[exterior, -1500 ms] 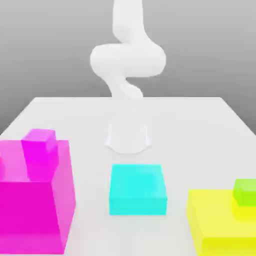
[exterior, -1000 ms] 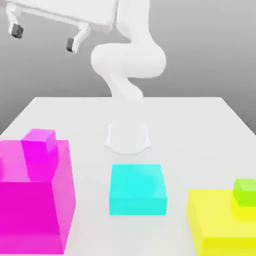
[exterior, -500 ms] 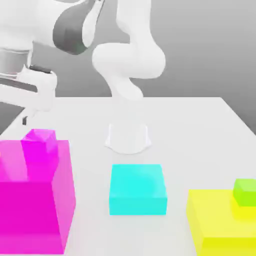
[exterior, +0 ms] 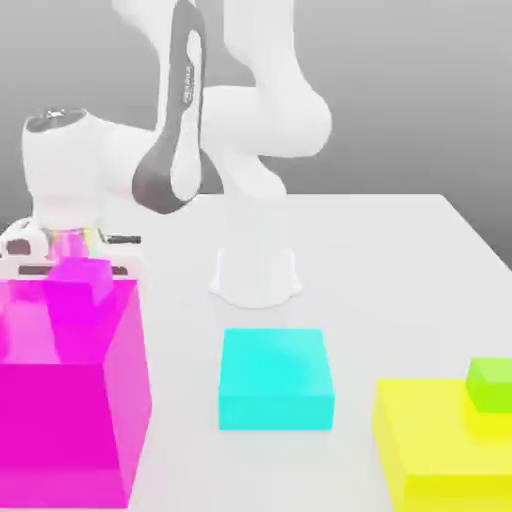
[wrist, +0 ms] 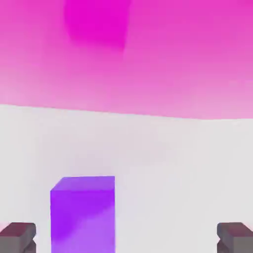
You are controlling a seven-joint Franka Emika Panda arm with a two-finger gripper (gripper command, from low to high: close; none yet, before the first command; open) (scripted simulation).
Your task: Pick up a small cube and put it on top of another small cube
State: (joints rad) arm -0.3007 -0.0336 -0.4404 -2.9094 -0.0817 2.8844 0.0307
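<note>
hand view is showing the released claw [wrist: 126, 237] hanging over the surface [wrist: 173, 163], its purple cube [wrist: 83, 212] lying off-centre, nearer one fingertip [wrist: 17, 236].

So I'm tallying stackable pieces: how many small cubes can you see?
3 plainly: a purple cube between the open gripper's fingertips, behind the magenta block; a magenta cube on top of that block; a green cube by the yellow block. Others may be hidden.

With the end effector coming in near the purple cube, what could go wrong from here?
The small purple cube sits off-centre between the open end effector fingers, close to one fingertip, so closing may nudge it rather than grip it squarely. The large magenta block stands right beside the hand, so the descent could clip it.
</note>
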